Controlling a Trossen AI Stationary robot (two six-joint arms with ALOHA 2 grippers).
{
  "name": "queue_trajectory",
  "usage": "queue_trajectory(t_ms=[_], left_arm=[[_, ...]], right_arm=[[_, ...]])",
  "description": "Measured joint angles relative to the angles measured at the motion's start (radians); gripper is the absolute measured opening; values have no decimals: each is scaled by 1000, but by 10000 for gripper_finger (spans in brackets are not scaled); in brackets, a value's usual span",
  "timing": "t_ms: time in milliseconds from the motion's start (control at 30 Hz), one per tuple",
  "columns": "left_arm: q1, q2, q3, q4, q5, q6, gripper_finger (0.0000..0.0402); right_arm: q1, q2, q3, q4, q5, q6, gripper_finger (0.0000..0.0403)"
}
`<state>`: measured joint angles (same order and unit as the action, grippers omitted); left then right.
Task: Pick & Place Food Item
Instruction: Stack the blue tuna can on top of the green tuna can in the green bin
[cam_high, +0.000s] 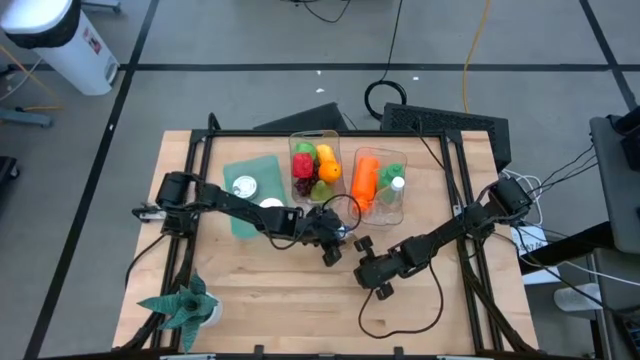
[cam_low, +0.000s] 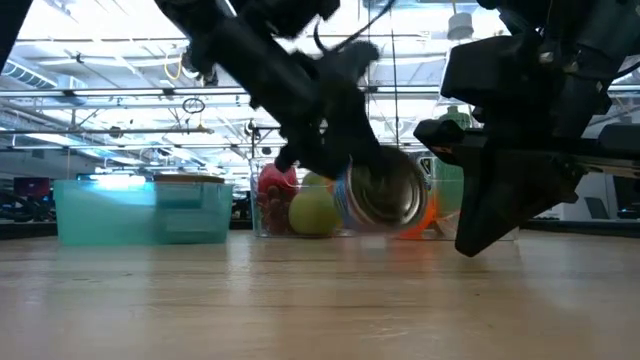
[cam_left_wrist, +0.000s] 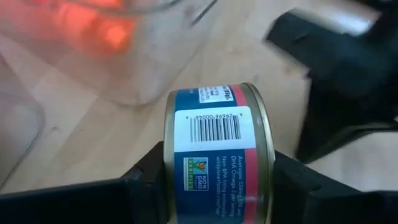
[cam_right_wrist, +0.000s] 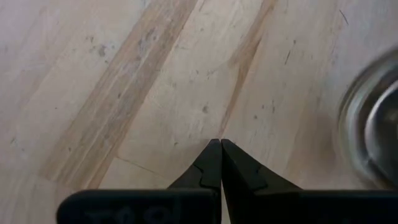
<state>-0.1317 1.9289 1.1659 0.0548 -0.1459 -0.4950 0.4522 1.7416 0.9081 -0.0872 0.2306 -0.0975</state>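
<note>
Blue-labelled can (cam_left_wrist: 214, 146) between left hand's fingers (cam_left_wrist: 140, 186)

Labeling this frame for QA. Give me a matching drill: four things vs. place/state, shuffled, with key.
Things:
1. can
2. right pincer
3. carrot
4. teal container

Places/states:
A. shut, over bare wood
B. inside a clear bin
C. between the left pincer's fingers
D. leftmost of the containers in the high view

Pairs: 1-C, 2-A, 3-B, 4-D

The can (cam_left_wrist: 214, 155) is shiny metal wrapped in a glossy printed paper label. Beneath it, the worktop (cam_right_wrist: 124, 93) is pale, matt, grained wood. Beside it, clear glossy plastic bins (cam_high: 315, 165).
</note>
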Motion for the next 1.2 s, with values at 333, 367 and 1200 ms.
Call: queue_trajectory(t_ms=[333, 367, 1200], left_arm=[[-123, -337, -1, -282, -150, 38, 167], [-138, -395, -1, -331, -196, 38, 167], [324, -1234, -504, -903, -175, -510, 167]], right_arm=[[0, 0, 0, -12, 0, 3, 0], [0, 0, 0, -11, 0, 3, 0], [-1, 0, 0, 8, -52, -6, 0]])
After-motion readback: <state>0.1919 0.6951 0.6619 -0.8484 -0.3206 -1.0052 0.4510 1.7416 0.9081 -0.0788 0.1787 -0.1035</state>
